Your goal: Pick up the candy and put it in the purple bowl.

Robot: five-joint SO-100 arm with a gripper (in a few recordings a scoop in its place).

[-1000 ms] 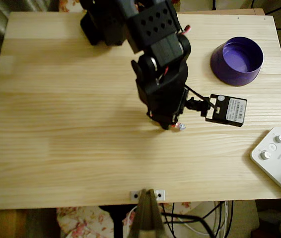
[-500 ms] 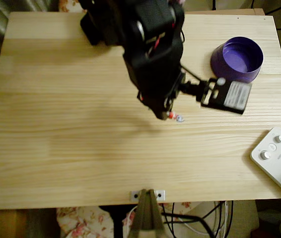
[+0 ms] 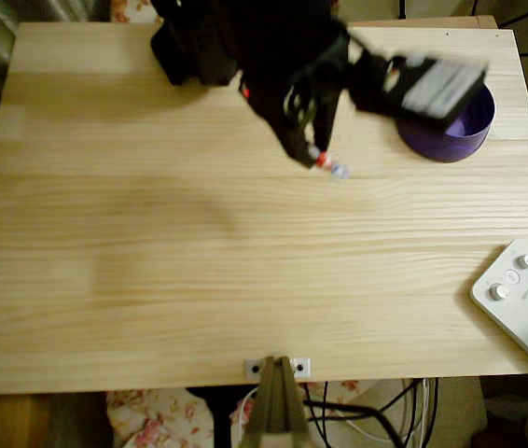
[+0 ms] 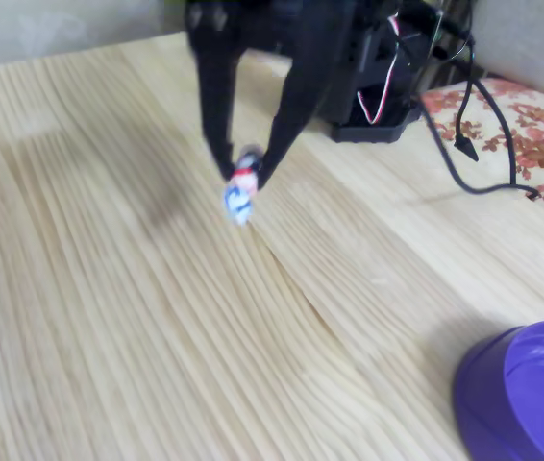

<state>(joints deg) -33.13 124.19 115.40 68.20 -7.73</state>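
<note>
The black two-finger pincer (image 4: 243,178) is clenched on the tiny wrapped candy (image 4: 240,197), a mottled orange-pink, black and pale blue-white sweet with twisted ends, which it grips by the upper end between its fingertips (image 4: 222,163). In the fixed view the candy hangs clear of the pale wooden plank surface (image 4: 137,317) with its long axis close to upright, the orange-pink end up at the fingers and the blue-white end pointing down and slightly left. In the overhead view the candy (image 3: 330,166) reads as a short streak running from upper left to lower right, its pale end pointing toward the right edge of the picture; the pincer (image 3: 312,154) above it is blurred, so finer detail of the grip cannot be told there. The round, deep purple plastic bowl (image 3: 460,131) stands upright near the surface's right edge in the overhead view, to the right of the candy and a little higher in the picture, well apart from it; a black block with a white label (image 3: 432,86) on the arm overlaps the bowl's upper left rim. In the fixed view the bowl (image 4: 522,394) sits at the lower right corner, partly cut off. Bare wood lies between the candy and the bowl. A white button box (image 3: 525,297) juts past the surface's lower right edge, and the arm's black base (image 3: 194,47) stands at the far edge.
</note>
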